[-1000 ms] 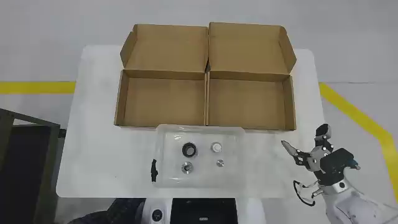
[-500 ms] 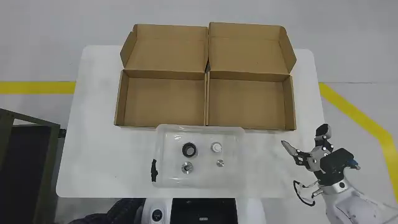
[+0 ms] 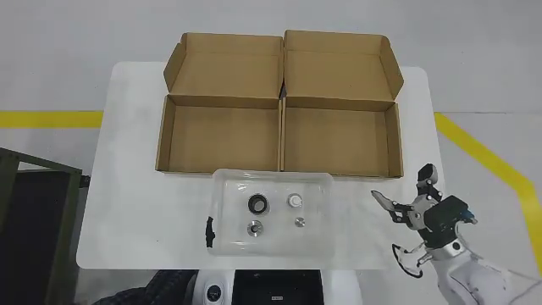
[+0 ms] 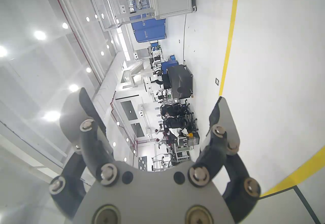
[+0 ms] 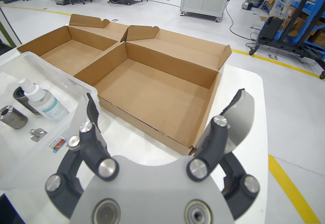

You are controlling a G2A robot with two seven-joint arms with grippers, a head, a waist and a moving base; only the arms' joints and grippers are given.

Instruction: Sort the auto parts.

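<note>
I see four pieces in the clear bin (image 3: pixel 269 173) at the table's near edge: dark bearing sleeve (image 3: pixel 257 204), white-capped spray bottle (image 3: pixel 295 200), steel cylinder (image 3: pixel 255 228), small metal fitting (image 3: pixel 300 222). A black clip (image 3: pixel 208 231) lies on the table just beside the bin's left wall. Left cardboard box (image 3: pixel 218 140) and right cardboard box (image 3: pixel 339 141) sit open, touching, behind the bin.

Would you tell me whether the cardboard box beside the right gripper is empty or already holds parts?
Empty: the cardboard box shows only bare floor; the metal parts lie in the clear tray.
</note>
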